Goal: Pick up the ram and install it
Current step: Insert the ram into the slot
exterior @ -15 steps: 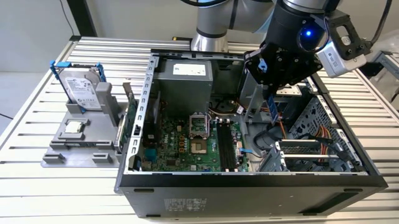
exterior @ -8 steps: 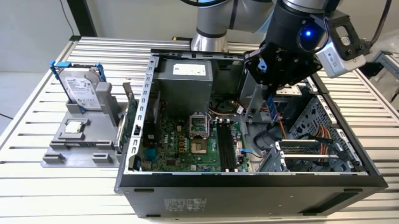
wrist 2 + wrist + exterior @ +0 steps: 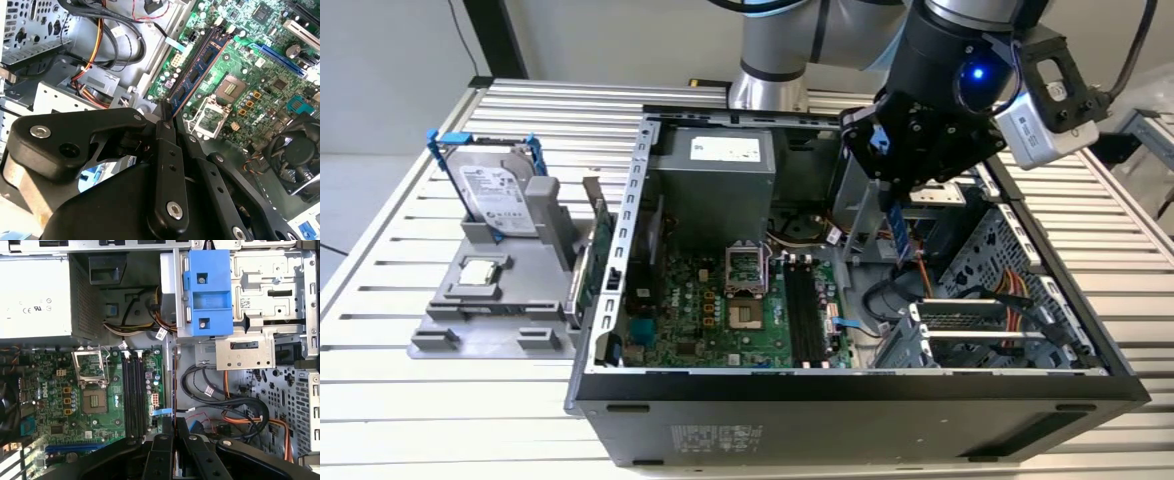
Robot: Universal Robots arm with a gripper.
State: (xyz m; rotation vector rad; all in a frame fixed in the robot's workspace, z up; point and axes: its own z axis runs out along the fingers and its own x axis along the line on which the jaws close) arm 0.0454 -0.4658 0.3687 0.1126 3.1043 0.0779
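Observation:
In the exterior view my gripper [image 3: 897,195] hangs over the open computer case [image 3: 854,385], shut on the ram [image 3: 902,235]. The ram is a slim blue-and-dark stick that points down from the fingers. It hangs above the cables, toward the exterior view's right of the black motherboard slots [image 3: 807,315]. The second wrist view shows the ram [image 3: 197,70] reaching out from the gripper [image 3: 164,107] over the green board. In the first wrist view the ram [image 3: 173,385] appears edge-on, beside the dark slots [image 3: 134,392], which look empty, with the gripper [image 3: 173,422] shut on it.
A grey fixture [image 3: 440,340] at the exterior view's left carries a silver hard drive [image 3: 494,190] in a blue frame and a small square processor chip [image 3: 480,270]. Inside the case are the power supply [image 3: 714,170], the open processor socket [image 3: 744,290], orange cables [image 3: 250,420] and a drive cage [image 3: 1014,260].

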